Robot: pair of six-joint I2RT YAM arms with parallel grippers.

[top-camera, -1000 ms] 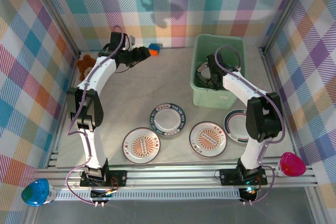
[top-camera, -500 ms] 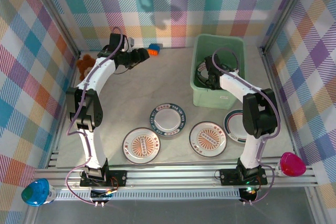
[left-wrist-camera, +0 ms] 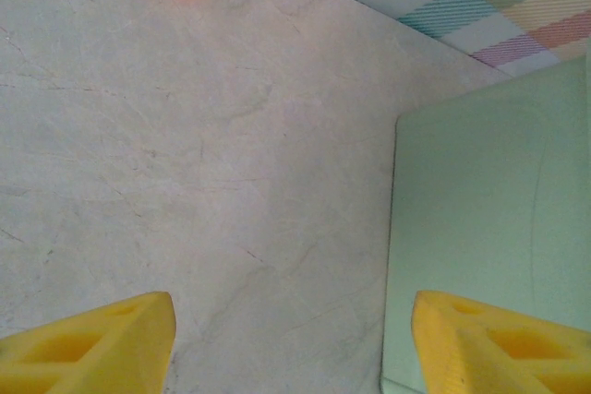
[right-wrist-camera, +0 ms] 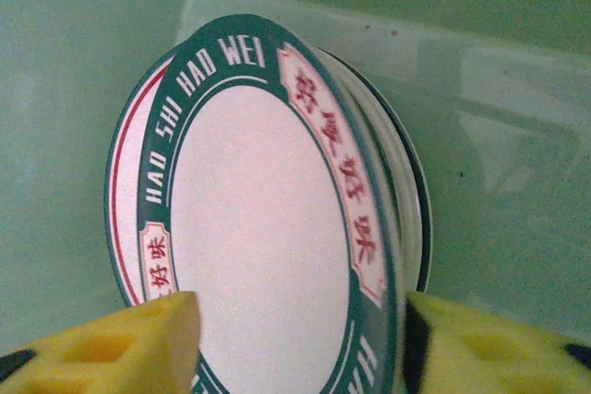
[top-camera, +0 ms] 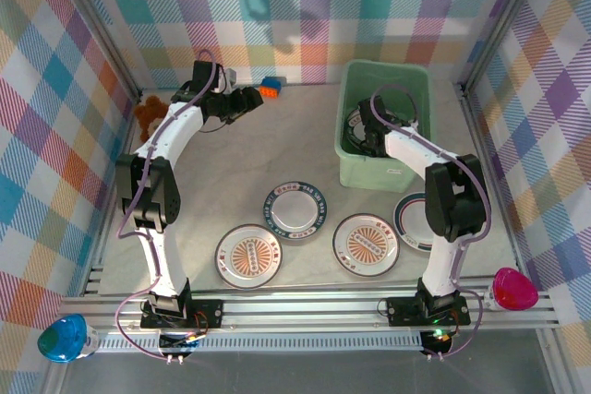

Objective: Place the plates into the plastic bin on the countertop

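The right gripper (top-camera: 368,142) hangs inside the plastic bin (top-camera: 373,175). Its yellow fingers (right-wrist-camera: 111,343) are spread apart and grip nothing. Just under them a stack of plates (right-wrist-camera: 268,219) leans against the bin's wall; the top one is white with a dark teal lettered rim (the lettering reads "HAO SHI HAO WEI"). I cannot count the plates in the stack.

Four more plates lie flat on the countertop (top-camera: 277,149) in front of the bin. A teal-rimmed plate (top-camera: 295,208) is nearest the bin's front left corner. A sunburst plate (top-camera: 366,244) is straight in front of the bin, and a second sunburst plate (top-camera: 248,256) is farther to the left. Another teal-rimmed plate (top-camera: 413,221), off the bin's front right corner, is partly covered by the right arm.

The left gripper (top-camera: 247,99) hovers well to the left of the bin, released and empty, its jaws wide over bare countertop. A blue-orange block (top-camera: 270,87) sits just beyond it, between it and the bin.
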